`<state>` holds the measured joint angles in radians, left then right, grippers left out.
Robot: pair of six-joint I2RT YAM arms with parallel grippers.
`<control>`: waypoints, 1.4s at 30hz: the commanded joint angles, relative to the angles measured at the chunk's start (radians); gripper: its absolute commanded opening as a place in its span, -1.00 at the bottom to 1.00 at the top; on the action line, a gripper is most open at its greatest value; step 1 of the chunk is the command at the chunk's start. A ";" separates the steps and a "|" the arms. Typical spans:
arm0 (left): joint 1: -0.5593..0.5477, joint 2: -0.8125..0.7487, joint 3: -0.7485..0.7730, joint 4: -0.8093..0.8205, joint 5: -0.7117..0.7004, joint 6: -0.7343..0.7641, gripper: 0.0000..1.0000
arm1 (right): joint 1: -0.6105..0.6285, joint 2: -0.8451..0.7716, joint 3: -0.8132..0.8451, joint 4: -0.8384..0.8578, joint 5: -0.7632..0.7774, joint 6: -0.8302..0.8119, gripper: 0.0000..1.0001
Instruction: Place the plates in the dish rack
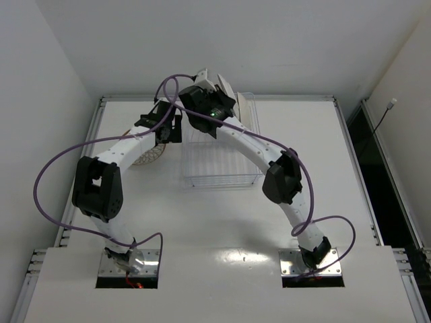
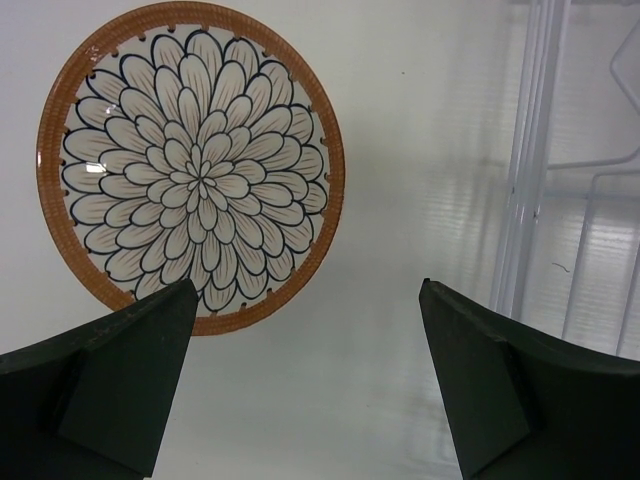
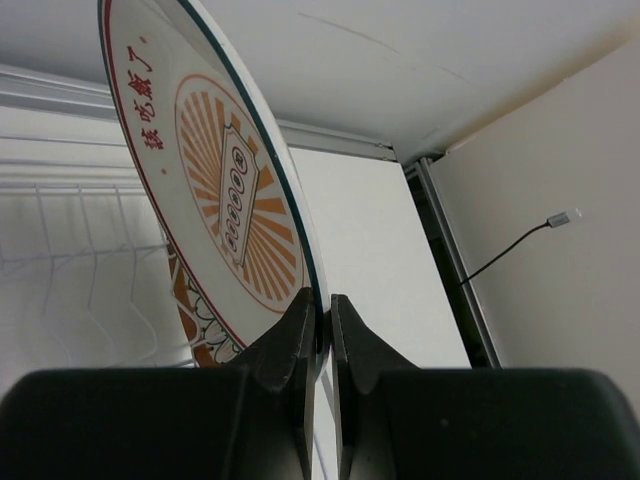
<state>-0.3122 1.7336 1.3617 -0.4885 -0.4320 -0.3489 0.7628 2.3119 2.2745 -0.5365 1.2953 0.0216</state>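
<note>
**One plate on edge above the rack, one flat on the table**

The right gripper (image 3: 322, 305) was pinched tight on the rim of the medallion plate (image 3: 225, 190), its two fingers closed on the ceramic from either face. The plate stood on edge, tilted a little. That suits the job, since a plate can enter between the slats only edge-first. The arm had it raised over the far end of the dish rack (image 1: 219, 161), close to the table's far edge, and thin wires of the rack showed below and behind the plate in the right wrist view. Whether the lower rim already touched a slat could not be told.

The rack sat in the middle of the table (image 1: 222, 229), nearer the far edge than the near one.

The left gripper (image 2: 308, 300) hung with its jaws spread wide and nothing between them. It was above bare table, just off the rack's left side. The petal plate (image 2: 190, 165) lay flat, face up, between the rack and the table's left edge, towards the far left corner. The open fingers hanging near it suggested it was the next plate to be picked up.

The third plate stood on edge in the rack.
</note>
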 commanded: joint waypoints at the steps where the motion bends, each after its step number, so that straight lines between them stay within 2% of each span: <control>1: 0.001 -0.014 0.028 0.014 0.013 0.004 0.84 | -0.005 0.029 0.043 0.055 0.122 -0.071 -1.00; 7: 0.001 -0.014 0.028 0.014 0.022 0.004 0.84 | -0.005 0.049 0.043 -0.020 0.095 0.029 -1.00; 15: 0.001 -0.023 0.028 0.014 0.022 0.004 0.84 | -0.017 0.069 0.074 -0.296 -0.114 0.319 -1.00; 31: 0.001 -0.023 0.028 0.014 0.013 0.004 0.84 | -0.026 0.060 0.060 -0.359 -0.261 0.442 -1.00; 32: 0.001 -0.023 0.028 0.014 0.013 0.004 0.84 | -0.036 0.060 0.050 -0.359 -0.275 0.455 -0.97; 36: 0.001 -0.023 0.028 0.014 0.013 0.004 0.84 | -0.054 0.027 0.011 -0.370 -0.359 0.491 -0.57; 37: 0.001 -0.023 0.028 0.014 0.013 0.004 0.84 | -0.054 0.027 0.011 -0.379 -0.360 0.500 -0.40; 39: 0.001 -0.023 0.028 0.014 0.013 0.004 0.84 | -0.063 0.001 0.011 -0.379 -0.372 0.500 -0.28; 40: 0.001 -0.023 0.028 0.014 0.013 0.004 0.84 | -0.063 -0.011 0.022 -0.390 -0.372 0.500 -0.15; 42: 0.001 -0.014 0.028 0.014 0.013 0.004 0.84 | -0.063 -0.040 0.022 -0.399 -0.381 0.500 -0.01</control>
<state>-0.3122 1.7336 1.3617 -0.5072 -0.4126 -0.3439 0.7071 2.3775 2.2921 -0.9127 0.9394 0.4950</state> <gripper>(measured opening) 0.918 0.476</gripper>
